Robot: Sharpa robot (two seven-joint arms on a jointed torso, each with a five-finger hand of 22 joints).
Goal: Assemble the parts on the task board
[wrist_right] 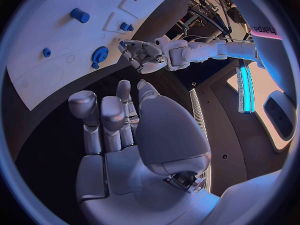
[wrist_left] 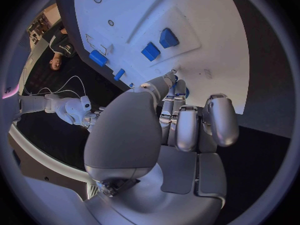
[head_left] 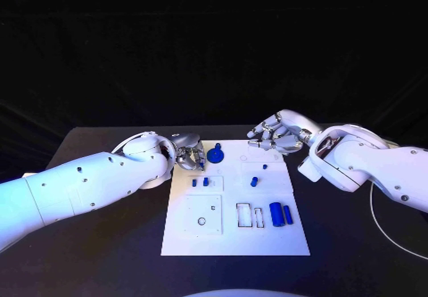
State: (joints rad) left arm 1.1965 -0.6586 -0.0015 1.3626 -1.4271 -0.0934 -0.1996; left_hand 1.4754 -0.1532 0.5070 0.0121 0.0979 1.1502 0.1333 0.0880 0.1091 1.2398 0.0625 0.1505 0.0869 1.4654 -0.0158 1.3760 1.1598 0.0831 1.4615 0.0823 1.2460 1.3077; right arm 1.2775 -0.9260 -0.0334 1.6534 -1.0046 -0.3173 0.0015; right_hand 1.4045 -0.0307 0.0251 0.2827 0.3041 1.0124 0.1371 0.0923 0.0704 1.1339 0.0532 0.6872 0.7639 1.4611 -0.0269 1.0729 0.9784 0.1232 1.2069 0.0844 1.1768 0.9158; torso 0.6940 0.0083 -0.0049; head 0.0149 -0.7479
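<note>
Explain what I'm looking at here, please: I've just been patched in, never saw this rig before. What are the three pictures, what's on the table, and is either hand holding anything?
This is a two-armed robot with silver many-fingered hands, working at a black table. The square picture comes from a camera on its head, looking down. The two round ones come from fisheye cameras at the wrists, each looking past that arm's own hand.

In the middle lies the white task board, with small blue parts on it: a round blue piece near the far edge, two small blocks side by side, a small peg, and a blue cylinder lying near the right edge.

The left hand is at the board's far left corner, next to the round piece; it is holding a small blue peg. The right hand hovers beyond the far right corner, fingers apart, holding nothing.
</note>
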